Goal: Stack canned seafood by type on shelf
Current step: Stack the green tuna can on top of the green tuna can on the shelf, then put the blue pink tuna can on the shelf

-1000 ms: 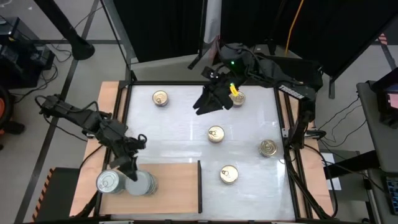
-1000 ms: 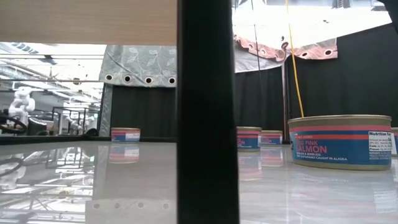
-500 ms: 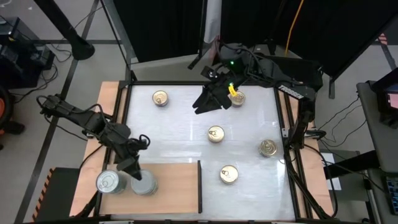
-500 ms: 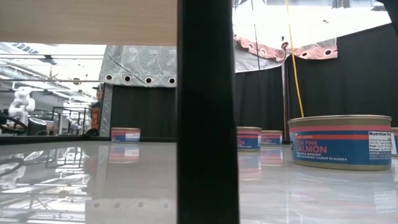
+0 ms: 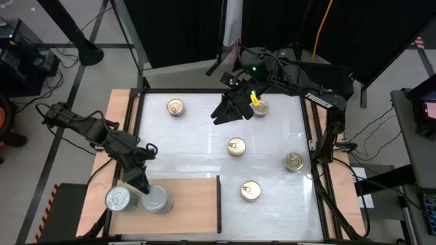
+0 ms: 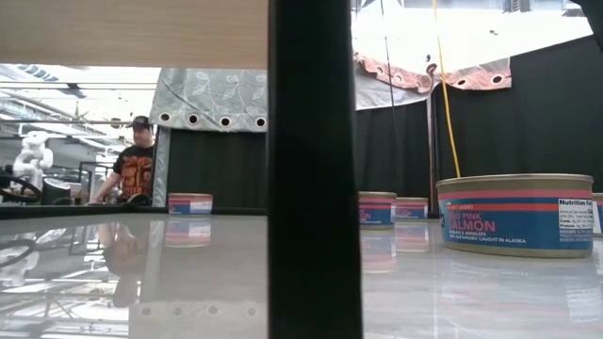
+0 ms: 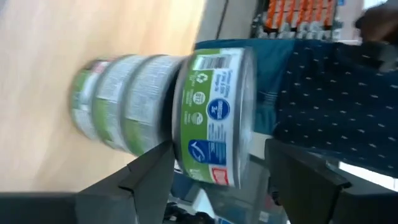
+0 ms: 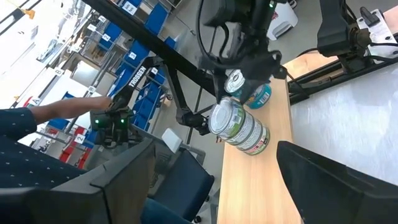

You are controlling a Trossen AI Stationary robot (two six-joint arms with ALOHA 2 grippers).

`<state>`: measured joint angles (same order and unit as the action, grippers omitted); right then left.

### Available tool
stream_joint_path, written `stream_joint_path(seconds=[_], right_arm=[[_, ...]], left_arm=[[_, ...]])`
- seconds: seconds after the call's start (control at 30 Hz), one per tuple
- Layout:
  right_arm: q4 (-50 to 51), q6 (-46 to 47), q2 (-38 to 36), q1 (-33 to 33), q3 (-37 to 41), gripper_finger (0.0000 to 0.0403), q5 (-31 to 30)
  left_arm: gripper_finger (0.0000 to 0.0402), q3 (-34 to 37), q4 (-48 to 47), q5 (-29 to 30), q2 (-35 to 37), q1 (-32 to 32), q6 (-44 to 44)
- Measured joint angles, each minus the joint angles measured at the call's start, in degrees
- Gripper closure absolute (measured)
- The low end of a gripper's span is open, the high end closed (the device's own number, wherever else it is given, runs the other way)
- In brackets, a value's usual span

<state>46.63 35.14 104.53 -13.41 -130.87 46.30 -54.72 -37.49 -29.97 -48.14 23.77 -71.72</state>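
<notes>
On the light-brown shelf (image 5: 187, 204) at the near left stand two stacks of silver-lid tins (image 5: 117, 199), (image 5: 158, 200). The right-hand stack (image 7: 155, 106) carries green labels. My left gripper (image 5: 141, 184) is open around that stack's top tin (image 7: 214, 115), coming from the far left. Several gold-lid tins rest on their bases on the white table (image 5: 176, 107), (image 5: 236, 146), (image 5: 251, 191). My right gripper (image 5: 225, 112) hangs open and empty above the table's far side, next to another gold-lid tin (image 5: 259, 107). My left gripper has one finger (image 7: 152, 174) close against the lower side of the top tin's wall (image 7: 186, 158), and I cannot tell whether it touches. The other finger (image 7: 298, 174) stands clear past the lid. The tin sits on its stack.
A dark raised edge (image 5: 219, 203) closes the shelf's right side and blocks the middle of the low view (image 6: 316, 169). One more gold-lid tin (image 5: 293, 161) sits at the right. A person (image 6: 135, 169) stands in the room beyond the table.
My left wrist has turned a little beside the right-hand stack on the shelf, and the stack's top tin now sits more squarely over the tins below it. A person has walked into the low view beyond the table.
</notes>
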Motion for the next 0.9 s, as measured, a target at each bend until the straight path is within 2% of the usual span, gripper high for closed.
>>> stream_joint_path(seconds=[0.17, 0.33, 0.43, 0.5, 0.6, 0.67, 0.7, 0.73, 0.8, 0.9], right_arm=[[0.2, -0.6, 0.0, 0.0, 0.0, 0.0079, 0.0], [2.4, -2.7, 0.0, 0.0, 0.0, 0.0079, -0.2], [7.1, -5.5, 0.0, 0.0, 0.0, 0.0079, -3.3], [15.5, -7.5, -0.1, -0.1, 0.0, 0.0079, -6.6], [34.7, -11.8, -1.1, -0.1, 0.0, 0.0081, -16.6], [44.1, -17.8, -1.9, -0.2, 0.0, 0.0086, -28.6], [44.1, -20.6, -2.1, -0.2, 0.7, 0.009, -35.0], [42.2, -22.2, -2.6, -0.7, 2.0, 0.0097, -38.5], [37.7, -24.3, -3.9, -3.2, 5.2, 0.0116, -38.9], [27.5, -25.7, -3.9, -8.2, 10.9, 0.0155, -32.7]], left_arm=[[0.0147, -2.5, -2.0, -0.1, 1.0, 0.0, -1.3], [0.0147, -6.0, -9.8, -0.1, 1.1, 0.0, 0.7], [0.0147, -8.5, -15.4, 0.1, 1.1, 0.0, 1.5], [0.0148, -10.6, -17.7, 1.7, 1.1, 0.0, 1.5], [0.016, -14.0, -19.4, 8.4, 1.1, 0.0, 2.1], [0.0172, -15.7, -19.6, 15.4, 1.1, -0.1, 4.5], [0.0178, -16.4, -19.6, 19.7, 1.1, -0.2, 6.4], [0.0185, -17.1, -19.5, 24.3, 1.1, -0.3, 7.8], [0.0197, -17.8, -19.4, 33.1, 0.9, -0.8, 9.1], [0.0209, -17.8, -17.7, 43.9, 1.0, -1.9, 9.2]])
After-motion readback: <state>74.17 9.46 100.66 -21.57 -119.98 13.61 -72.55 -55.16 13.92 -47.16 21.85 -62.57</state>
